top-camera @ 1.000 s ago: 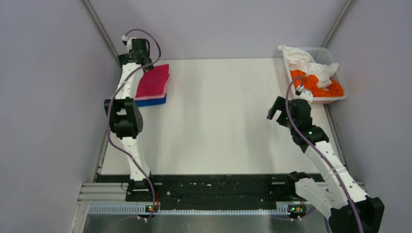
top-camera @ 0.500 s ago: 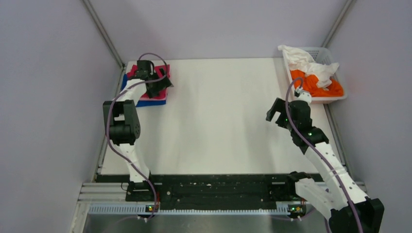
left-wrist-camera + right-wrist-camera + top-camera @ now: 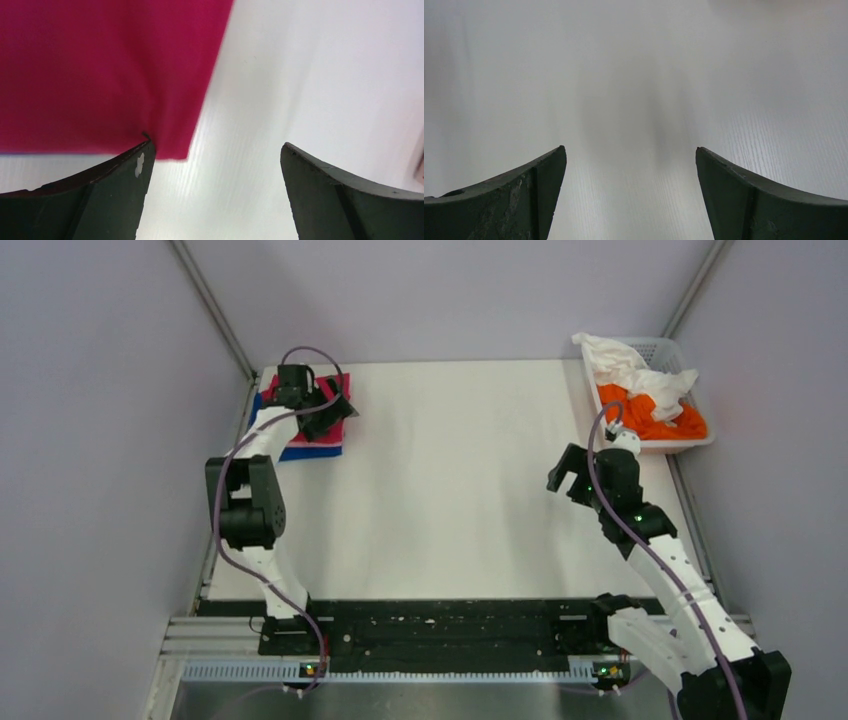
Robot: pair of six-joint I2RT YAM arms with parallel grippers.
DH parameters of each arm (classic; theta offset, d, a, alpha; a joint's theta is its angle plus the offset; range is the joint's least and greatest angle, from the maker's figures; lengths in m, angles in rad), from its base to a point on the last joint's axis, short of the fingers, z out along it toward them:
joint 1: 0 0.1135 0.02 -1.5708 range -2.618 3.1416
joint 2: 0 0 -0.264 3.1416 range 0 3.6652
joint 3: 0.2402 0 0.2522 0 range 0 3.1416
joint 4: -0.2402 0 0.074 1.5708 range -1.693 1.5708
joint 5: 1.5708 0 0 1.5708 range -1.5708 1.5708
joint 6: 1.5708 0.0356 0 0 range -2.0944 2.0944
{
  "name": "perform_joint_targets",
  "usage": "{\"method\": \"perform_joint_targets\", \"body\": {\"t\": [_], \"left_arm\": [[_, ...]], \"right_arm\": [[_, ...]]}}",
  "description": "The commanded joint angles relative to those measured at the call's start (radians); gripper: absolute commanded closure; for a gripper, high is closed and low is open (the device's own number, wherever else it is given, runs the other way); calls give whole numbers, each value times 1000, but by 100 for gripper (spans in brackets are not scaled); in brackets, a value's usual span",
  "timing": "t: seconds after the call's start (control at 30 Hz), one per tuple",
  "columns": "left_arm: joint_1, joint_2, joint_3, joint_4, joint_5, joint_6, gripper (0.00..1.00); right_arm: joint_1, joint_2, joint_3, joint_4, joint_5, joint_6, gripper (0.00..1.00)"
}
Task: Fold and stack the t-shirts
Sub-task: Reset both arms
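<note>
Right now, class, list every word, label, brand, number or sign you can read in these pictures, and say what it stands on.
None: no readable text shows on the folded magenta-red cloth t-shirt, the white slotted plastic basket or the white table.

Right gripper hangs over bare white counter, jaws spread wide, nothing btwn them. Two dark fingers rise from the btm corners of the view, one each side, curved inner edges facing each other, tips pointing up. Finger on the view's left side has scuffed, speckled wear on its face; the other looks smoother. Counter surface is plain w/ fine parallel ribbing, clearest lower right. A soft grey shadow runs vertically down the middle, btwn the tips. Top of view is slightly blurred.
</note>
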Motion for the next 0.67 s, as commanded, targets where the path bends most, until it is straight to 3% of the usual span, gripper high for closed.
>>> {"method": "perform_joint_targets", "body": {"t": [0.0, 0.2, 0.33, 0.43, 0.63], "left_arm": [[-63, -288, -111, 17, -3, 8, 1], [-212, -699, -491, 67, -176, -40, 1], [-313, -933, -736, 93, -210, -82, 1], [-333, -1027, -820, 52, -244, -104, 1], [-336, -1101, -839, 16, -323, -85, 1]], "right_arm": [[-8, -55, -10, 19, -20, -2, 1], [-7, -123, -61, 7, -18, 1, 1], [-8, -163, -110, 6, 2, 15, 1], [-7, -199, -160, 7, 10, 46, 1], [-8, -256, -231, 60, -31, 71, 1]]}}
